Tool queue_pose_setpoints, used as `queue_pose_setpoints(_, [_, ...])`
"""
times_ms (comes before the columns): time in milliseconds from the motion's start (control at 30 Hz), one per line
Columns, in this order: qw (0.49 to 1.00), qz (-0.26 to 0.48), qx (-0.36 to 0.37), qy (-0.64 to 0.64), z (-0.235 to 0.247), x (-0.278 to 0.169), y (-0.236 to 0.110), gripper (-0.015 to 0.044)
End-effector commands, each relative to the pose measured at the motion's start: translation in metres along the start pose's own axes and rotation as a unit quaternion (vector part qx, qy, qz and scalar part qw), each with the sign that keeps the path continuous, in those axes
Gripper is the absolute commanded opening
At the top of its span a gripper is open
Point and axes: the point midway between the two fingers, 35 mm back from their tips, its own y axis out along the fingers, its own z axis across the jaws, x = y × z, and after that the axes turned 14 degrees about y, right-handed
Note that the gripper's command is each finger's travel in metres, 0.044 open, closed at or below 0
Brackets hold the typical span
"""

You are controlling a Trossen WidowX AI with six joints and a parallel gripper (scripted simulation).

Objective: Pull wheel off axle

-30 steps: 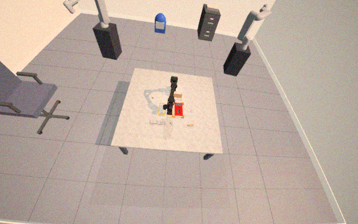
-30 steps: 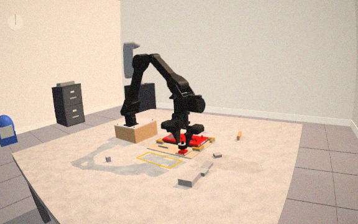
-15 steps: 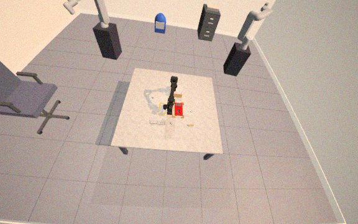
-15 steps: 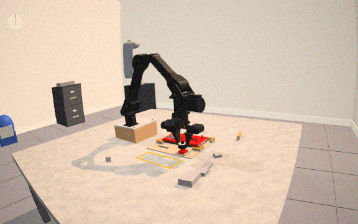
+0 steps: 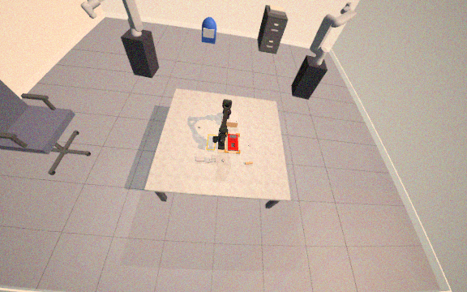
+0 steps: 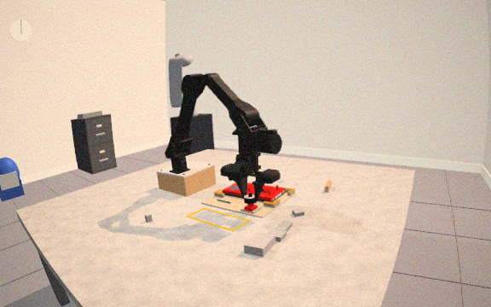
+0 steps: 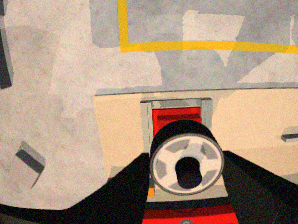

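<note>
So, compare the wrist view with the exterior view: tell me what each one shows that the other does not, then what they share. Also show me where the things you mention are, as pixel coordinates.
Only the wrist view: the wheel's spoked face and its central hole, seen nearly face-on.

Only the exterior view: the arm's wooden base block (image 6: pixel 186 184), the blue bin (image 6: pixel 8 179), the drawer cabinet (image 6: pixel 96 145) and the round wall clock (image 6: pixel 20 31).

Both: the gripper (image 6: pixel 250 196) (image 7: pixel 185 159) shut on the wheel (image 6: pixel 250 198) (image 7: pixel 162 162), which is over the red mount (image 6: pixel 251 207) (image 7: pixel 175 114), and the yellow outline (image 6: pixel 220 225) (image 7: pixel 200 46) with the wheel outside it.
</note>
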Motion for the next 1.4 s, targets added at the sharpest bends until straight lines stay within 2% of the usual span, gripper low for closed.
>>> queue_pose_setpoints(0, [1.000,0.000,0.002,0.000,0.000,0.000,-0.005,0.0000])
queue_pose_setpoints(1367, [1.000,0.000,0.003,0.000,0.000,0.000,-0.019,0.0000])
